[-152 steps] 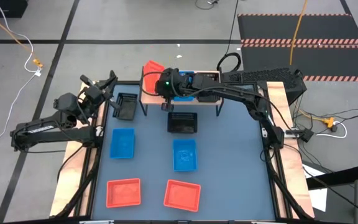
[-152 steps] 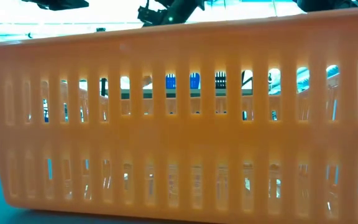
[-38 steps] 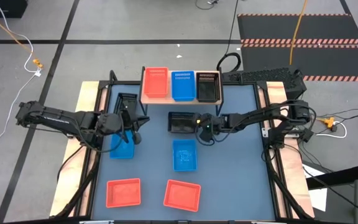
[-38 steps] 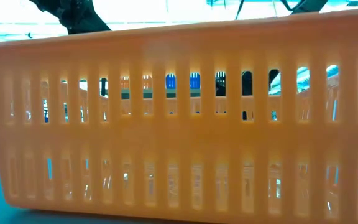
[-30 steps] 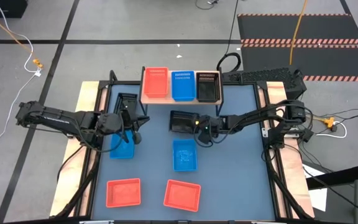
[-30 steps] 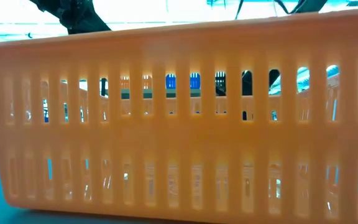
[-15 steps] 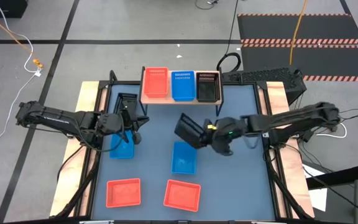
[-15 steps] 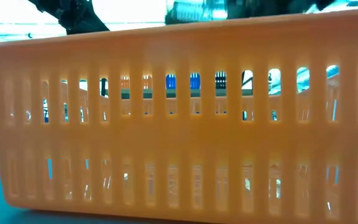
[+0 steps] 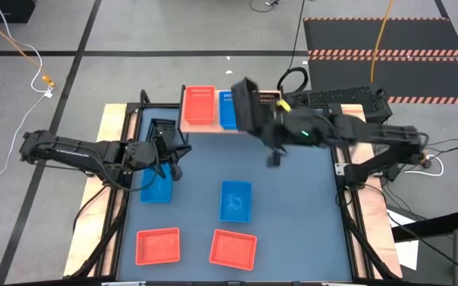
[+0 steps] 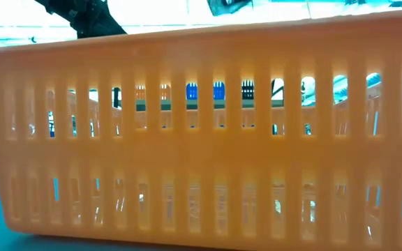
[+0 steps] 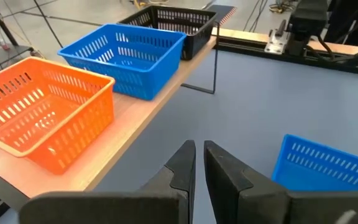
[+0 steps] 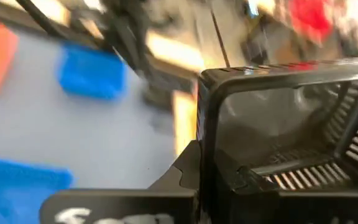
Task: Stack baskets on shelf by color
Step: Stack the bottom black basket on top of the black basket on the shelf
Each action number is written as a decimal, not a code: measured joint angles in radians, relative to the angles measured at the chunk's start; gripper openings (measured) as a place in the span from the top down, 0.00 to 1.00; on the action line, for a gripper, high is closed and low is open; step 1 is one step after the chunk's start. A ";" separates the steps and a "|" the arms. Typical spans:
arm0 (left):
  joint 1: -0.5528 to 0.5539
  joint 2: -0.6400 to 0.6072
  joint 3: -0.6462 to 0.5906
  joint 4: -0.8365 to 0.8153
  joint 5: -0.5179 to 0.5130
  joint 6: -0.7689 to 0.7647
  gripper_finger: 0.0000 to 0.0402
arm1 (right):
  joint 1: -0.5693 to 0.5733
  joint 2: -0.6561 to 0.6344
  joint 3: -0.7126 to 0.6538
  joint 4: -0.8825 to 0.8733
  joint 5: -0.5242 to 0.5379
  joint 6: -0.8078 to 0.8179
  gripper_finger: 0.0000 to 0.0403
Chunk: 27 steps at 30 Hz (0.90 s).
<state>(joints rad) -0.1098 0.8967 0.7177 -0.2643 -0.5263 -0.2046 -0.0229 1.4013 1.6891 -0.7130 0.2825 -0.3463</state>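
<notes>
My right gripper [image 9: 264, 121] is shut on a black basket [image 9: 245, 103], raised and tipped above the shelf [image 9: 213, 127]. The shelf's wooden top carries a red basket [image 9: 199, 106], a blue basket [image 9: 227, 117] and a black basket [image 9: 270, 100] side by side. My left gripper [image 9: 168, 164] is shut on nothing and hovers over the far edge of a blue basket [image 9: 157, 187] on the table's left. In the left wrist view its fingers [image 11: 188, 167] point toward the shelf [image 11: 129, 134]. The low view is filled by a red basket's wall [image 10: 201, 132]. My right gripper holds the black basket by one side wall [image 12: 205, 124], pinched at the rim. One finger [image 12: 185, 171] shows on the wall's outer side, and the other shows on its inner side. The basket is lifted clear over the shelf and steeply tilted.
On the table lie another blue basket [image 9: 235, 200] in the middle, two red baskets [image 9: 158, 245] [image 9: 233, 248] near the front edge, and a black basket [image 9: 161, 133] left of the shelf. Bare table [image 9: 300, 206] lies on the right side.
My right gripper has lifted the black basket off the table in front of the shelf. It swung up and toward the far edge until the basket hung over the shelf. The basket has tipped from flat to steeply tilted. My left arm has moved down and sideways.
</notes>
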 joint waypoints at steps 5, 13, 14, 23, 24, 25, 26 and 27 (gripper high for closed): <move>-0.002 0.000 0.000 0.000 0.000 -0.005 0.91 | -0.109 0.243 0.301 -0.405 0.069 0.040 1.00; -0.011 0.000 0.000 -0.007 0.000 0.011 0.91 | -0.208 0.413 0.396 -0.653 0.061 0.083 1.00; -0.011 0.000 0.000 -0.012 0.000 0.012 0.91 | -0.216 0.421 0.396 -0.672 0.057 0.091 1.00; -0.011 0.000 0.000 -0.024 0.000 0.008 0.91 | -0.240 0.423 0.396 -0.741 0.005 0.144 0.99; -0.011 0.000 0.000 -0.024 0.000 0.004 0.91 | -0.242 0.423 0.396 -0.740 -0.005 0.145 0.99; -0.011 0.000 0.000 -0.024 0.000 0.001 0.91 | -0.244 0.424 0.396 -0.741 -0.019 0.145 0.98; -0.011 0.000 0.000 -0.024 0.000 -0.001 0.91 | -0.245 0.423 0.396 -0.742 -0.027 0.146 0.97; -0.011 0.000 0.000 -0.024 0.000 -0.002 0.91 | -0.246 0.423 0.396 -0.743 -0.030 0.147 0.97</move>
<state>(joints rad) -0.1204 0.8967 0.7177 -0.2879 -0.5259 -0.2068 -0.2690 1.8244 2.0850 -1.4565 0.2525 -0.1990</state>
